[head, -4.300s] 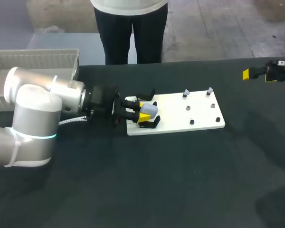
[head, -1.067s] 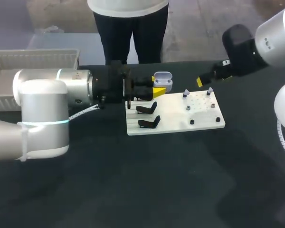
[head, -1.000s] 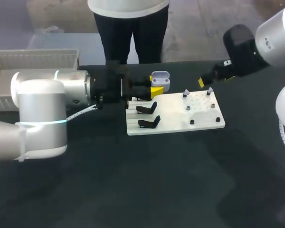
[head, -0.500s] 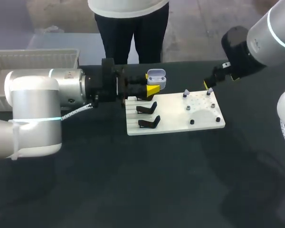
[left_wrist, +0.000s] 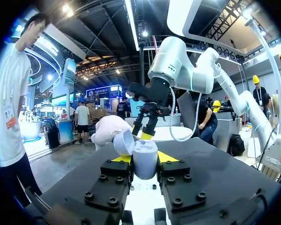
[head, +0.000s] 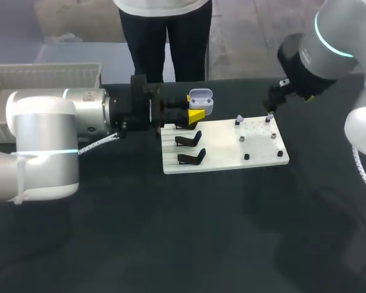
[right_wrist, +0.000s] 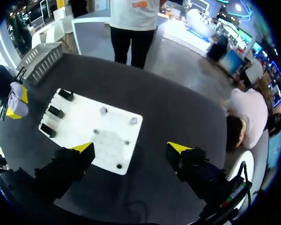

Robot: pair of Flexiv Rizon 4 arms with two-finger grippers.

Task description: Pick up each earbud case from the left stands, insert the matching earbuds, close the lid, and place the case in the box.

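Dark tabletop (head: 171,232) seen from above, with a white board (head: 232,155) lying flat near its middle. Left arm (head: 61,122) coming in from the left, stretched level above the tabletop, with the left pincer (head: 194,113) over the board's far left corner. Pincer closed from both sides on a pale earbud case (head: 200,100), yellow tips pressed against its flanks. Case upright and raised clear of the board, lid (left_wrist: 123,142) swung open. Same grip close up from the left wrist: earbud case clamped between the two yellow tips, open lid leaning to one side.

Black stands (head: 190,140) in a column along the board's left side, just beside and below the held case. Two small grey earbuds (head: 238,119) upright on pegs near the board's far edge, apart from the case.

Right arm (head: 329,43) coming in from the upper right, with the right pincer (head: 272,102) pointing down above the board's far right corner, near the right-hand earbud. From the right wrist, fingers spread wide with nothing held between them, the board and the tabletop below.

Pale ribbed box (head: 49,76) at the tabletop's far left edge, behind the left arm, well apart from the case.
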